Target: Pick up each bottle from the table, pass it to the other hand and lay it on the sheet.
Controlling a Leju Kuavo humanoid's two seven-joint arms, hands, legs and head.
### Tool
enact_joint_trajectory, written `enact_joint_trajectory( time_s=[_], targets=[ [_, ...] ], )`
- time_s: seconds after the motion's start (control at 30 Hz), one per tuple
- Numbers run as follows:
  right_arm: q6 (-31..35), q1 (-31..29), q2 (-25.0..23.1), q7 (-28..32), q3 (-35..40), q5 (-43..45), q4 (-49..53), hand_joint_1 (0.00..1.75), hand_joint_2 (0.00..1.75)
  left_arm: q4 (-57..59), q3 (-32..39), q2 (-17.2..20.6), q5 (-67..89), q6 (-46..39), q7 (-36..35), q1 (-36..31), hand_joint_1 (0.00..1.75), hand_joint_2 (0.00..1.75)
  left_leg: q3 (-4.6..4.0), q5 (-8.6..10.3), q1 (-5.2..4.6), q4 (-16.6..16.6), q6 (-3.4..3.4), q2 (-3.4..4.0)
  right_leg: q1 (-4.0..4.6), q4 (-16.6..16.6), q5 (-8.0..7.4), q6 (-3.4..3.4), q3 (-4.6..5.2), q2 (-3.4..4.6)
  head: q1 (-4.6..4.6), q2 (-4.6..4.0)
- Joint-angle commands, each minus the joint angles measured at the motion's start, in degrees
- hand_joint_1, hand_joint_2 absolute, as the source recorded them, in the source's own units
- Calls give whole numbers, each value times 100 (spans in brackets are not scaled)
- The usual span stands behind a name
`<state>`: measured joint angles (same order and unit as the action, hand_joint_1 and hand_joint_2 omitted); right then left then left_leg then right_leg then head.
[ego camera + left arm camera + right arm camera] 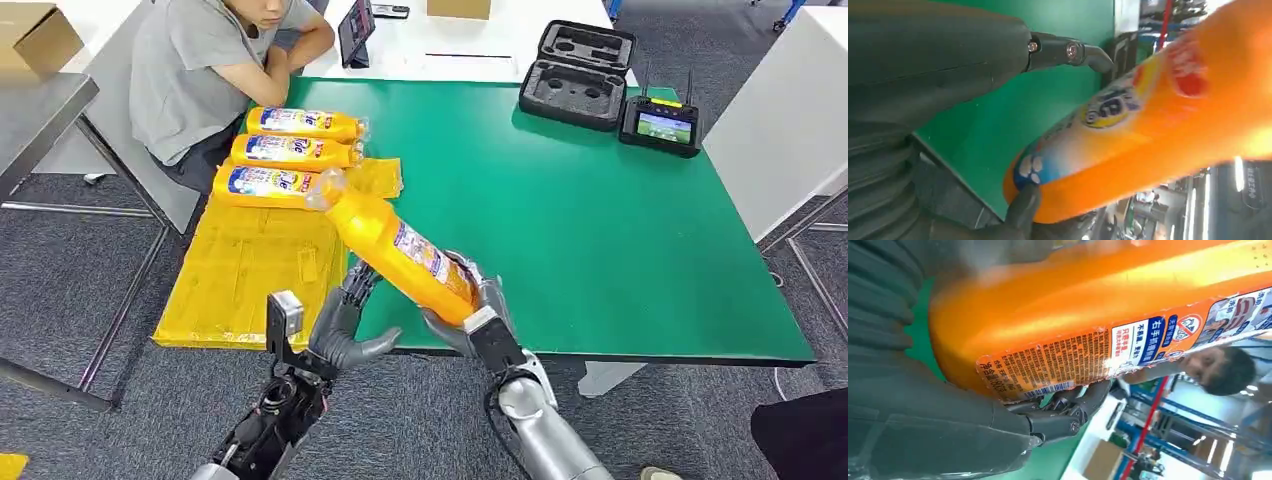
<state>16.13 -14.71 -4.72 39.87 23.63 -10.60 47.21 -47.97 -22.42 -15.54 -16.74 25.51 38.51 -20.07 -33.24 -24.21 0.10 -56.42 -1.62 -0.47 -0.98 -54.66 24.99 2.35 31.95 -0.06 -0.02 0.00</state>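
My right hand (478, 305) grips the base of an orange bottle (400, 245) with a blue and white label, holding it tilted over the table's near edge, cap end toward the sheet. In the right wrist view its fingers (1068, 412) wrap the bottle (1088, 305). Just left of the bottle my left hand (345, 320) is spread, fingers apart. In the left wrist view the bottle (1148, 125) lies between the thumb and a finger (1023, 210) that is at its base. Three more orange bottles (295, 150) lie side by side on the yellow sheet (240, 280).
A green table (600, 220) carries a black foam case (578, 72) and a controller with a screen (660, 125) at its far right. A person in a grey shirt (200, 60) sits at the far left, close to the sheet. A tablet (355, 30) stands behind.
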Motion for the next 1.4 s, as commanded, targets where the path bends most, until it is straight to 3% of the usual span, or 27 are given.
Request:
enact_joint_trajectory(
  time_s=[0.03,1.0,1.4],
  targets=[
    [251,-119,146,13,692,122,207,175,175,1112,227,80,-204,115,65,-610,0,175,5,-1,1,0,4,4,2,0,0,-6,-4,2,-2,0],
    [934,81,445,13,967,157,336,175,175,995,736,418,-717,408,57,-761,0,175,7,-4,3,-2,6,7,4,-2,2,-8,-7,5,-2,0],
    [741,156,472,13,751,316,425,175,175,856,514,275,-624,749,-167,-660,0,175,7,-8,3,-8,8,3,4,-8,8,-11,-9,-1,-2,0]
  ],
)
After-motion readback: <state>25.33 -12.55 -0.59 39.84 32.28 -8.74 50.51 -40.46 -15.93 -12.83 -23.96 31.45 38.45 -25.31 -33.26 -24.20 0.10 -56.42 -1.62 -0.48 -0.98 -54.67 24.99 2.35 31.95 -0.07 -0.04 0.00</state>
